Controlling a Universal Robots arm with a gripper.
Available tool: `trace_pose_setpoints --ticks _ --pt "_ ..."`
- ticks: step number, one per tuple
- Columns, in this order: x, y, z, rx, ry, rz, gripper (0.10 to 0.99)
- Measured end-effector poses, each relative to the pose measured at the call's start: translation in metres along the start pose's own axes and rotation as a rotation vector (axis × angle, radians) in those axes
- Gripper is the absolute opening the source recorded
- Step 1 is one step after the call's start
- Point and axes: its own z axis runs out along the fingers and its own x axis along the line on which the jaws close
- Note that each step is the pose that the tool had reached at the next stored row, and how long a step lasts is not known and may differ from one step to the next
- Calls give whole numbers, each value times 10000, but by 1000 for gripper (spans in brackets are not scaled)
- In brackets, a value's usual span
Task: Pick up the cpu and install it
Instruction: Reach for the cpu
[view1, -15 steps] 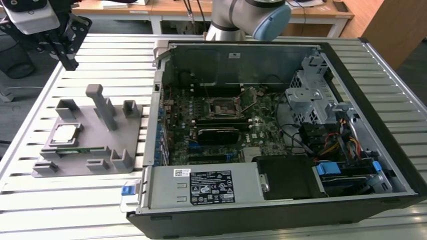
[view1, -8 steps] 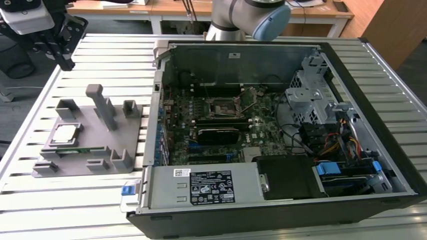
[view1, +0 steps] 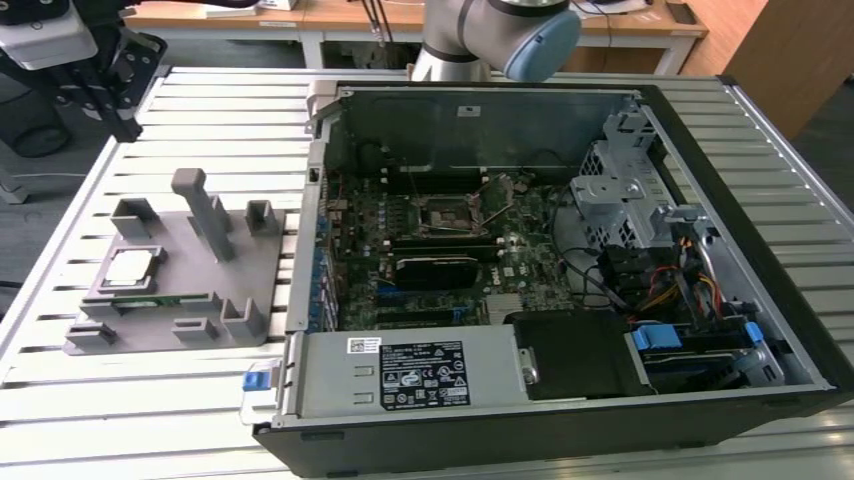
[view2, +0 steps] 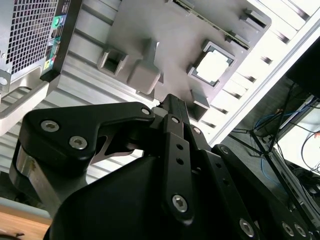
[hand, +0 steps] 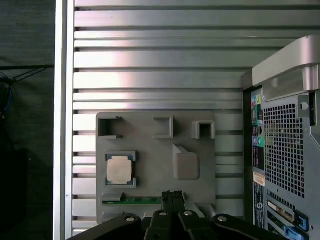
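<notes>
The cpu lies flat in a square pocket of the grey fixture plate, at the exterior view's left beside the open computer case. Its silver top shows in both wrist views, as cpu and cpu. My gripper hangs high over the fixture plate, clear of the cpu. In both wrist views its black fingers are pressed together, shut on nothing. The black socket sits on the motherboard inside the case.
A green memory stick lies in a slot of the fixture next to the cpu. Upright grey posts rise from the plate. The case holds drive cages, cables and a power supply. The slatted table edge runs close by the fixture.
</notes>
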Motion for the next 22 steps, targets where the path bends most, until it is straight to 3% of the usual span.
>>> trace_pose_setpoints --ticks 22 --pt "157 -4 18 0 0 0 106"
